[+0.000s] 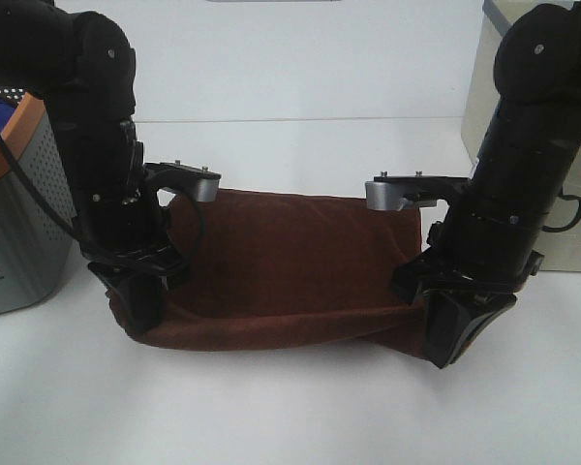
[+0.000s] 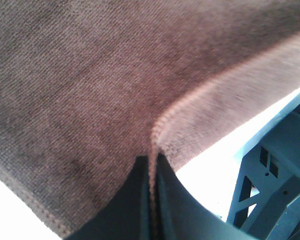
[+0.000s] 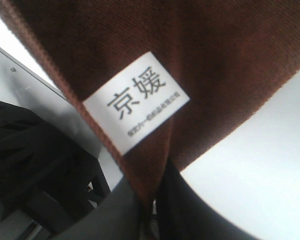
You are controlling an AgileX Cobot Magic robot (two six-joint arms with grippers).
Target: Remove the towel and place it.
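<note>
The dark brown towel (image 1: pixel 290 266) hangs stretched between my two grippers above the white table, sagging in the middle. My left gripper (image 1: pixel 140 300) is shut on the towel's left corner; the left wrist view shows the hem (image 2: pixel 190 100) pinched between the black fingers (image 2: pixel 135 195). My right gripper (image 1: pixel 455 325) is shut on the right corner; the right wrist view shows the brown cloth (image 3: pixel 215 60) with its small white label (image 3: pixel 136 101) just above the fingers (image 3: pixel 180 210).
A grey perforated basket (image 1: pixel 19 223) with an orange rim and blue cloth stands at the left edge. A beige box (image 1: pixel 571 232) stands at the right, behind the right arm. The white table (image 1: pixel 290 407) lies below the towel.
</note>
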